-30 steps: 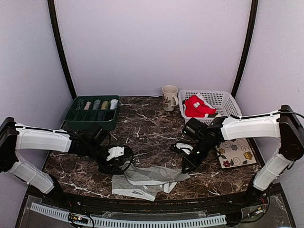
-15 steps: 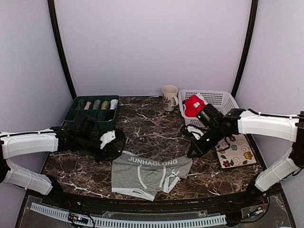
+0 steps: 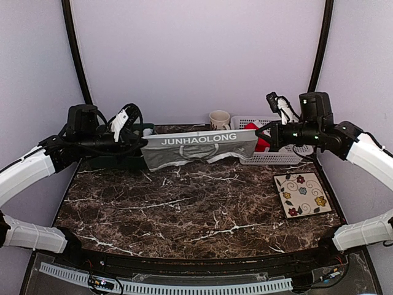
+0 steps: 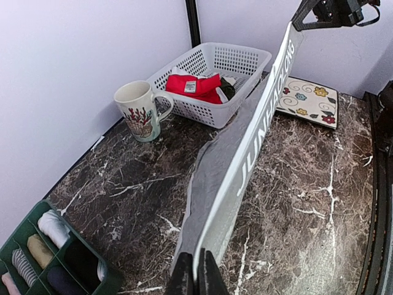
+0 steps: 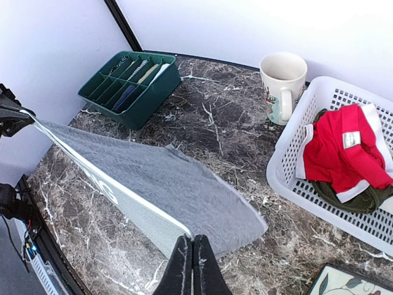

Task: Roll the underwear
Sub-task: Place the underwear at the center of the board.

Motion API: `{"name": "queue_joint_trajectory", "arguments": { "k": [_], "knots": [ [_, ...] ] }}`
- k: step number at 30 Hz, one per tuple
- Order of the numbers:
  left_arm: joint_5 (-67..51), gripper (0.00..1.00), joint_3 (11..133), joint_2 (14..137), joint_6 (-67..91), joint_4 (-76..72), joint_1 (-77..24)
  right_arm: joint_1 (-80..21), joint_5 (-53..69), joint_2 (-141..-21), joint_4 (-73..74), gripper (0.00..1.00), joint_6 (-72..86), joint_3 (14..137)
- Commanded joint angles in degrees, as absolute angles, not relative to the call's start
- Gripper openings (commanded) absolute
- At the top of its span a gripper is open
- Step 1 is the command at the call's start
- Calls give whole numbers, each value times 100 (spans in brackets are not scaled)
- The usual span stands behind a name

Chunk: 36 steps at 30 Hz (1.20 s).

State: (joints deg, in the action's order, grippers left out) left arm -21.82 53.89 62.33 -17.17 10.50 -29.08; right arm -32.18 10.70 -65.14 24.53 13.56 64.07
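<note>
Overhead, the grey underwear [image 3: 199,147] is hanging in the air over the far half of the table [image 3: 184,209]. It is soft knit, and its lettered waistband is running taut and straight. The left claw [image 3: 142,142] is pinching one band end shut and the right claw [image 3: 258,136] the other. Veined marble is showing wide beneath.

Left wrist: fingers are clamping the band's edge. A white mesh basket [image 4: 245,61] is holding red underwear [image 4: 195,86], with a ceramic mug [image 4: 140,110] just beside it.

Right wrist: the cloth is sagging as a flat sheet. A green divided tray [image 5: 129,86] is sitting by the wall.

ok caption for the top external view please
Left gripper and right gripper hold the grey underwear stretched taut above the table
</note>
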Motion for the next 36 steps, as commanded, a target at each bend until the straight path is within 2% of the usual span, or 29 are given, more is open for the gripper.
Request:
{"name": "queue_joint_trajectory", "arguments": {
  "k": [1, 5, 9, 14, 18, 23, 27, 33, 34, 35, 36],
  "knots": [
    [-2270, 0, 5867, 6240, -1530, 1816, -2816, -3103, 861, -6327, 2316, 0, 1255, 6473],
    [-2902, 0, 6027, 6090, -1423, 2676, -2824, -3162, 1494, -5883, 2515, 0, 1341, 6040],
    [-3396, 0, 5668, 5552, -900, 3073, -2826, -3489, 1987, -5362, 2665, 0, 1814, 5543],
    [-3049, 0, 5059, 5353, -263, 3159, -2829, -3980, 1405, -5630, 2940, 0, 2419, 5147],
    [-2329, 0, 4946, 6333, -1, 2734, -2828, -3842, 383, -6601, 2562, 0, 2445, 5084],
    [-1199, 0, 5407, 8020, 83, 2090, -2800, -3503, -519, -8185, 2014, 0, 2409, 5496],
    [-766, 0, 5941, 9135, -45, 1736, -2746, -3407, -921, -9215, 1674, 0, 2296, 5738],
    [-460, 0, 6532, 10244, -205, 1392, -2735, -3324, -1146, -9962, 1535, 0, 2268, 6157],
    [-442, 2, 6634, 10366, -222, 1378, -2738, -3328, -1151, -10037, 1590, 2, 2263, 6283],
    [-429, 7, 6767, 10453, -224, 1423, -2742, -3315, -1160, -10090, 1736, 11, 2248, 6404],
    [-424, 17, 6914, 10518, -236, 1540, -2742, -3317, -1182, -10104, 1856, 20, 2223, 6531]
  ]
}}
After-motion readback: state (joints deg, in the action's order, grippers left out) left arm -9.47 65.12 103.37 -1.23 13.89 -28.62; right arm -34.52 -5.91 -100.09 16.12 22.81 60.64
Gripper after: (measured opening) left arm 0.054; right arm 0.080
